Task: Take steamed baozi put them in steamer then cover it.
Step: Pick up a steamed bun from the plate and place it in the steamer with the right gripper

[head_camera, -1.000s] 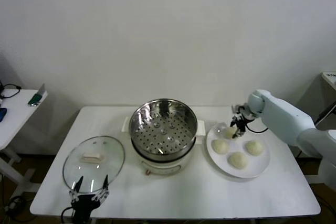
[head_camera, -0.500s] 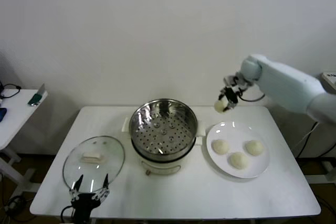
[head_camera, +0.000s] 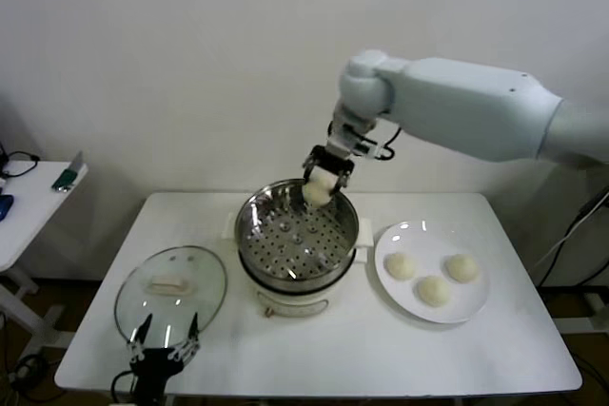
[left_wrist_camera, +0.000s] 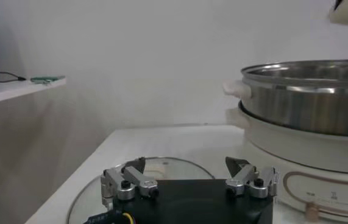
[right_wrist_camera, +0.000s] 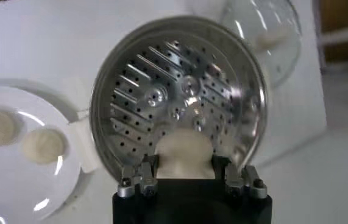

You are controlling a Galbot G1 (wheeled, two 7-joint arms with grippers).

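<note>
Holding: right gripper [head_camera: 321,181] had its fingers clamped on one small round pale cream-white dough bun [head_camera: 315,192], hanging over the steamer's 1 o'clock rim.
Steamer: round shiny stainless-steel basket with perforated bottom [head_camera: 296,235] on its cream-white pot base, table centre; no buns in it.
Wrist check: same bun [right_wrist_camera: 184,156] sat between the right fingers above the perforated floor [right_wrist_camera: 180,97].
Plate: flat round white plate [head_camera: 473,304] at 3 o'clock of the steamer, carrying three more pale buns [head_camera: 432,288].
Cover: round clear glass lid with cream-white oblong handle [head_camera: 170,291] flat on the table at 8 o'clock of the steamer.
Left gripper [head_camera: 164,350]: fingers spread wide, at the lid's 6 o'clock edge.
</note>
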